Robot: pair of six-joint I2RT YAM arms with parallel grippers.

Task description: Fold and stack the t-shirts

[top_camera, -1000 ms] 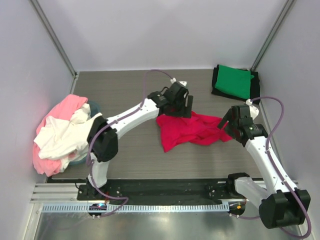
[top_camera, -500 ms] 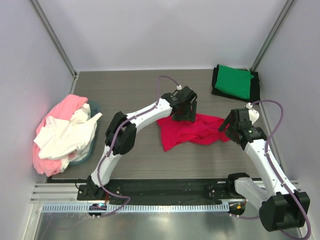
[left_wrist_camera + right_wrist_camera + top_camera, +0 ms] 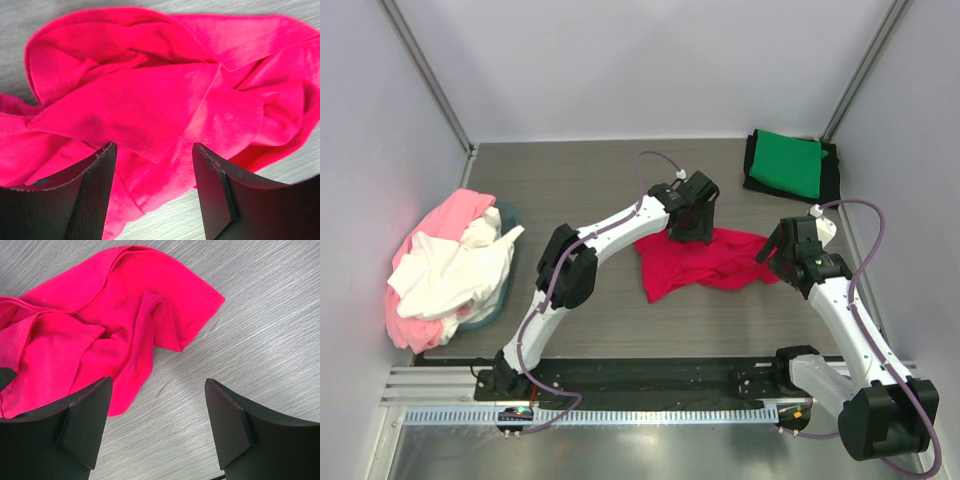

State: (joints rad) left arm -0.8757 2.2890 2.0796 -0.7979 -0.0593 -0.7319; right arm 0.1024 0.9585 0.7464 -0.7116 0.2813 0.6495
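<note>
Loosely crumpled crimson t-shirt

A plain crimson red-pink t-shirt stands out against the grey, wood-grained tabletop. Also unpatterned: the green t-shirt, black t-shirt, light pink t-shirt, white t-shirt and greyish-teal basket. The left tool and right tool are black.

Red shirt: bright crimson, lay crumpled and unfolded mid-table, with loose ridges and a stitched hem showing.
Green shirt: lay folded flat in the far right corner, on top of the black one.
Black shirt: lay under the green, only its edges showing.
Pink shirt: was heaped loose at the left edge.
White shirt: lay rumpled across the pink.
Teal basket: showed only as a greyish rim beneath that heap.
</note>
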